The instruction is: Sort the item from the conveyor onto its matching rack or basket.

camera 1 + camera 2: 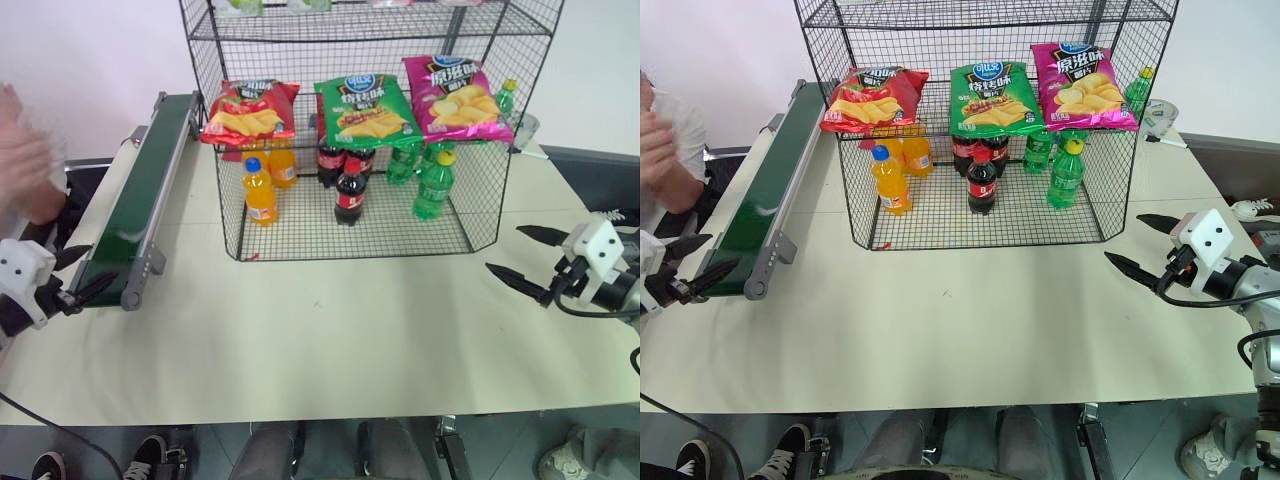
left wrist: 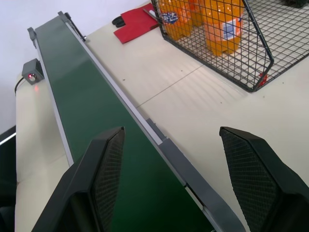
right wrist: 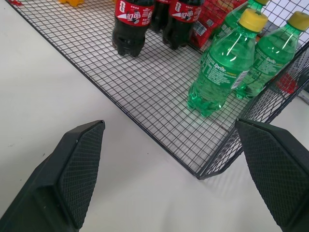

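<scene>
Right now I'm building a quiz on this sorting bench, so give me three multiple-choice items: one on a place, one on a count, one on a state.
1. Where does the red crisp bag lie?
A. On the conveyor
B. On the rack's middle shelf, above the orange bottles
C. On the table before the rack

2. How many crisp bags lie on that shelf?
A. Two
B. Three
C. Five

3. How does the left tool stand?
A. Open and empty, at the conveyor's near end
B. Shut on a bottle
C. Shut on the red bag

Key:
1 B: it rests on the rack shelf, over the orange bottles.
2 B: red, green bag and magenta bag lie side by side.
3 A: its fingers stand apart with nothing between them, over the bare conveyor.
</scene>
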